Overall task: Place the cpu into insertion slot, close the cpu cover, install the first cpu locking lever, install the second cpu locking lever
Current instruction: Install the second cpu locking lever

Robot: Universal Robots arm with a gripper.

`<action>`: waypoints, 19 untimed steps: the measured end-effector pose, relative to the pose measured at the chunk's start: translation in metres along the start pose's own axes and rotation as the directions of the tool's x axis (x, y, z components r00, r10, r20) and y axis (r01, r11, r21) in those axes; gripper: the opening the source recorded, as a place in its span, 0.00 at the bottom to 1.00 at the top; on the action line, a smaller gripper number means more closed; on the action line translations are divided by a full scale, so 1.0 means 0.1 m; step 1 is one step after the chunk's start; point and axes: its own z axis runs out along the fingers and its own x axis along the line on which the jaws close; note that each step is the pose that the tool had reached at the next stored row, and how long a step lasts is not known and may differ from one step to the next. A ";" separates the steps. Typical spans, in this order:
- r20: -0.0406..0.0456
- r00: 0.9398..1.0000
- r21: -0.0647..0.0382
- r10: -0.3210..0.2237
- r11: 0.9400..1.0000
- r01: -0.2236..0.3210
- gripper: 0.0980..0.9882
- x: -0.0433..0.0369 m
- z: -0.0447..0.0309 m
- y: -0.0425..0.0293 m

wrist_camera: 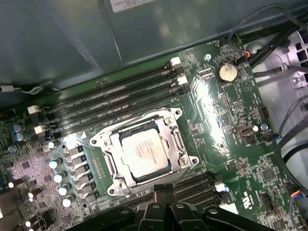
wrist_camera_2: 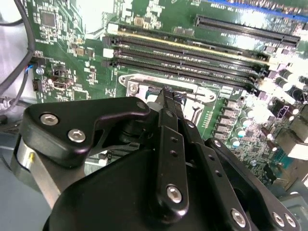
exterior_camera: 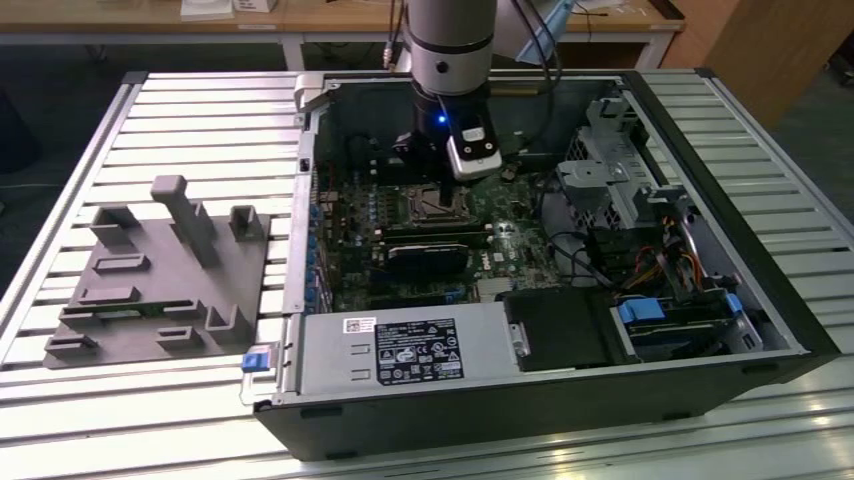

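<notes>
The cpu sits in the insertion slot under the closed cpu cover. Gripper fingers pressed together, empty, just beside the socket. Risk: an untidy descent could scrape the motherboard.

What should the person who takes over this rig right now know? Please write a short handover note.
Gripper: fingers together, holding nothing, poised just beside the socket inside the open computer case.
The cpu: already seated in the insertion slot on the green motherboard, silver top showing.
The cpu cover: appears lowered, its frame lying around the chip.
Done: cpu placed; cover looks closed.
Left: the two locking levers; I cannot tell their state from these views.
</notes>
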 end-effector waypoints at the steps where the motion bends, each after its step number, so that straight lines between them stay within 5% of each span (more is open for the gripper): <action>1: 0.000 1.000 0.000 0.000 1.000 0.000 0.01 -0.005 0.000 -0.012; 12: 0.000 1.000 -0.001 -0.004 1.000 0.004 0.01 -0.029 0.001 -0.113; 19: -0.002 0.997 -0.005 -0.075 0.997 0.075 0.01 0.007 0.026 -0.130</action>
